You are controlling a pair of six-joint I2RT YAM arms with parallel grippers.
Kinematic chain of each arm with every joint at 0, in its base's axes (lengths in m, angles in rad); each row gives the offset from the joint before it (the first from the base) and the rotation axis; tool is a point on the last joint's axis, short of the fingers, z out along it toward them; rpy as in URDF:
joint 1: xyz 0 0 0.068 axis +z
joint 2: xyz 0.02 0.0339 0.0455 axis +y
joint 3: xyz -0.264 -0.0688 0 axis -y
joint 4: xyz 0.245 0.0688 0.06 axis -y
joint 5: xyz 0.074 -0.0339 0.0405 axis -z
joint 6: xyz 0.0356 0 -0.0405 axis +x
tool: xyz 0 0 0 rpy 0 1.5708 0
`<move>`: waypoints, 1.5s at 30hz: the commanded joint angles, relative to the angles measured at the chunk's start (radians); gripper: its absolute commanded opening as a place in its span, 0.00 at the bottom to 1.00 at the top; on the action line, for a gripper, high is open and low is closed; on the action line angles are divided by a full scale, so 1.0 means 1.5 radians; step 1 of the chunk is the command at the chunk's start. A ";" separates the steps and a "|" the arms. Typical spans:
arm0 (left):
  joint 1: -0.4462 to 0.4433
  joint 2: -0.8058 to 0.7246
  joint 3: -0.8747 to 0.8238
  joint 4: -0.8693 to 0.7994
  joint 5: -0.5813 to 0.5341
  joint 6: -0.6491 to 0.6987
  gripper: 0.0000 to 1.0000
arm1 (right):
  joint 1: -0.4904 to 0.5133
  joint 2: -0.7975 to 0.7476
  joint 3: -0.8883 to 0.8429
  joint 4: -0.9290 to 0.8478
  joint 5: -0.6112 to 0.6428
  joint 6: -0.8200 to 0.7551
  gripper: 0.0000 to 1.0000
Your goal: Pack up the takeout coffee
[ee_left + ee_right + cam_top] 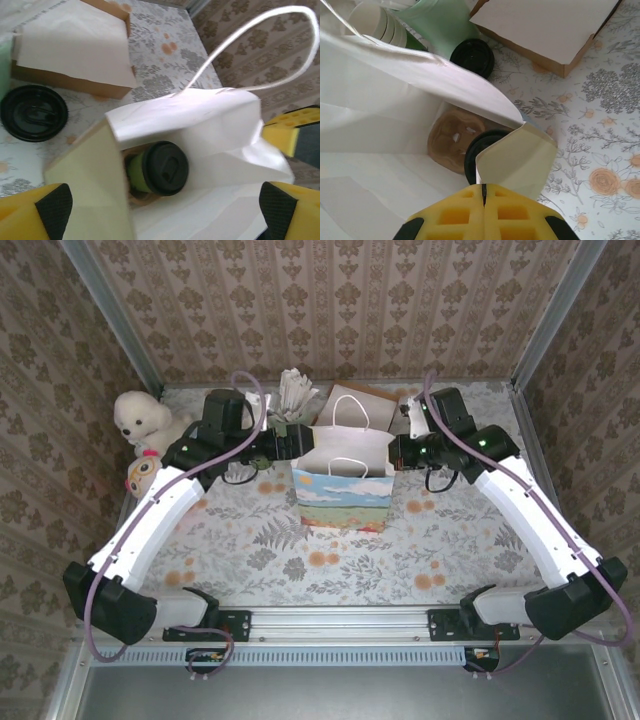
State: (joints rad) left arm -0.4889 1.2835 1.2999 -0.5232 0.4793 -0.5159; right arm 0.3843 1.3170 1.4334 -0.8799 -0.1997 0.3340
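Note:
The takeout coffee [162,167], a green cup with a black lid, stands inside the white paper bag [343,498], on a brown pulp carrier [450,137] at the bag's bottom. In the right wrist view only an arc of its lid [474,150] shows behind a folded bag panel. My left gripper [162,215] hangs over the bag's mouth, jaws wide open and empty, apart from the cup. At the bag's right side my right gripper [483,192] is shut on the rim. In the top view the left gripper [300,440] and right gripper [397,452] flank the bag.
Behind the bag lie a brown box with white paper [75,45], a loose black lid [32,112] and a stack of lidless white cups [375,22]. A white plush dog [140,418] sits at the far left. The bag's handle [250,45] arches upward.

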 commanded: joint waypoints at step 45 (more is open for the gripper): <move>0.092 0.119 0.083 0.148 -0.016 0.406 0.84 | -0.120 -0.016 0.006 -0.027 -0.105 0.024 0.85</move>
State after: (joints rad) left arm -0.3603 1.4006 1.3495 -0.3756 0.3496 -0.1215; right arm 0.1993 1.3411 1.4631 -0.9764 -0.3706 0.3706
